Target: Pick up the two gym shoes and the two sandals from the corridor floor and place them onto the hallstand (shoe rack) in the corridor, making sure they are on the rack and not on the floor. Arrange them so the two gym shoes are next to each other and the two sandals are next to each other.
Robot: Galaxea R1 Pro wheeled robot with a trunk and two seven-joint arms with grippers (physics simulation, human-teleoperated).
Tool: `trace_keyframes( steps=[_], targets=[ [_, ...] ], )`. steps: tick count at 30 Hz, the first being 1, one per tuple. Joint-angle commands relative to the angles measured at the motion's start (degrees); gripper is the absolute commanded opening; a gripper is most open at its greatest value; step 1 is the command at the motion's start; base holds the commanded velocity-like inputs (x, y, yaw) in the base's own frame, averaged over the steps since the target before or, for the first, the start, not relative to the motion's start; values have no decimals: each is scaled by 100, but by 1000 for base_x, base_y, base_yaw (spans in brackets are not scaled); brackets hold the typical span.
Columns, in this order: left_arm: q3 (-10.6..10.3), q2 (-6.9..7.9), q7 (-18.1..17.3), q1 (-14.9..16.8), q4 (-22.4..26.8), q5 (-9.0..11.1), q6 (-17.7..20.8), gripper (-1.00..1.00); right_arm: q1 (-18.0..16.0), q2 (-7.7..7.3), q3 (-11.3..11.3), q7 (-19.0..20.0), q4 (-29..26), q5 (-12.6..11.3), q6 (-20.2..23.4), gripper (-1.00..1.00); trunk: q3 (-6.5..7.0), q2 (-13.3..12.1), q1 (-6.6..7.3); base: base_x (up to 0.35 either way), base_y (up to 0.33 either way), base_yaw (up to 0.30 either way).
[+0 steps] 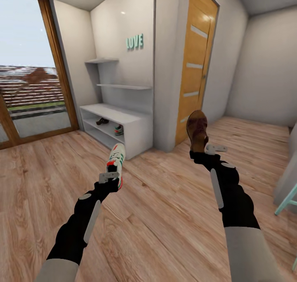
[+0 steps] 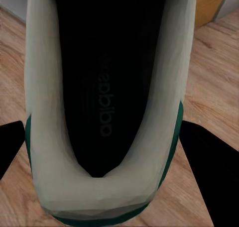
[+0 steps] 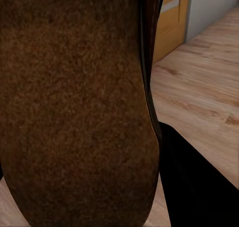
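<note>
The left gripper (image 1: 110,179) is clenching the heel end of a gym shoe (image 1: 116,160), holding it clear of the corridor floor (image 1: 165,199) with its toe pointing away toward the hallstand (image 1: 136,127). In the left wrist view the two dark fingers (image 2: 204,162) are pressing against either side of the shoe (image 2: 104,102), whose pale collar and green heel trim are facing the camera; faint dark lettering is running along the black insole, seemingly "adidas" seen sideways, though it is hard to read.

The right gripper (image 1: 203,151) is grasping a brown sandal (image 1: 197,129) by its rear, holding it upright above the floor. In the right wrist view the sandal's grainy brown footbed (image 3: 74,97) is looming close, with one dark finger (image 3: 194,182) lying against its edge.

Farther out, the second gym shoe (image 1: 119,129) and the second sandal (image 1: 102,121) are sitting apart on the hallstand's upper open shelf. On the wall above the staggered shelves, teal letters (image 1: 135,41) are spelling "LOVE". A wooden door (image 1: 197,63) is standing beside the hallstand.
</note>
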State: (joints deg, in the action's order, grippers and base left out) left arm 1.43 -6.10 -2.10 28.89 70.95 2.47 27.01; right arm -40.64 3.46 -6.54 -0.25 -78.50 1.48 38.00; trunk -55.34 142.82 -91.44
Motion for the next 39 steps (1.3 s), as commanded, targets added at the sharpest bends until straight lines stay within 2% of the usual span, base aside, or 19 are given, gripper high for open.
trace_keyframes(
  steps=[1, 7, 39],
  targets=[
    [15, -5, -26, 3, 6, 25, 32, -100, -5, 5, -2, -11, -8, 0, 32, -100, -6, 3, -2, 281, 229, 0],
    [15, -5, -27, 3, 5, 26, 32, -100, -5, 4, 3, -13, -8, 2, 32, -100, -6, 3, -2, 281, 229, 134],
    [15, -5, -22, 3, 3, 26, 32, -100, -6, 5, 4, -14, -8, 2, 32, -100, -6, 3, -2, 283, 208, 296]
  ],
)
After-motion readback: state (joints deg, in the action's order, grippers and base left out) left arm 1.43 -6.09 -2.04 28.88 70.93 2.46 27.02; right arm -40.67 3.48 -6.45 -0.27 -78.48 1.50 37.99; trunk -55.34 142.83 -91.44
